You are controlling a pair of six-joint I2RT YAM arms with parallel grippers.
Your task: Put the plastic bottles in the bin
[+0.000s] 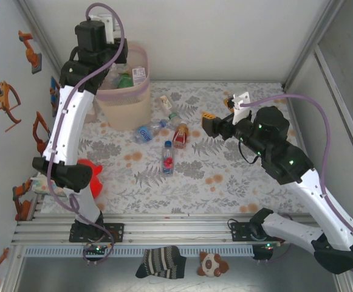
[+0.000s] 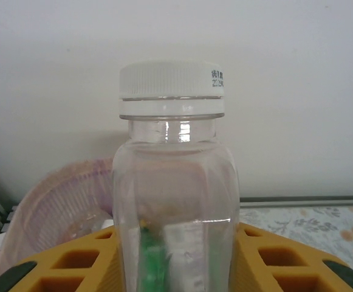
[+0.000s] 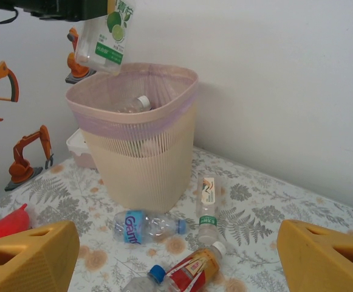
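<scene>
My left gripper [image 2: 175, 267] is shut on a clear bottle [image 2: 173, 182] with a white cap, held upright between its yellow fingers [image 2: 73, 258]. In the right wrist view this bottle [image 3: 106, 36] shows a green label and hangs just above the bin [image 3: 140, 152], a beige basket with a pink liner. From above, the bin [image 1: 127, 103] holds several bottles [image 1: 126, 79]. On the table lie a blue-labelled bottle [image 3: 143, 225], a white-labelled one [image 3: 208, 204], a red-labelled one [image 3: 194, 267] and a blue-capped one [image 1: 167, 157]. My right gripper [image 1: 208, 123] stands open, above the table, facing them.
A red plush toy [image 1: 91, 173] lies by the left arm's base. A white tissue box [image 3: 79, 146] sits behind the bin on its left. A striped sock [image 1: 160, 261] and a small plush dog [image 1: 211, 263] lie in front of the rail. Walls close in left and right.
</scene>
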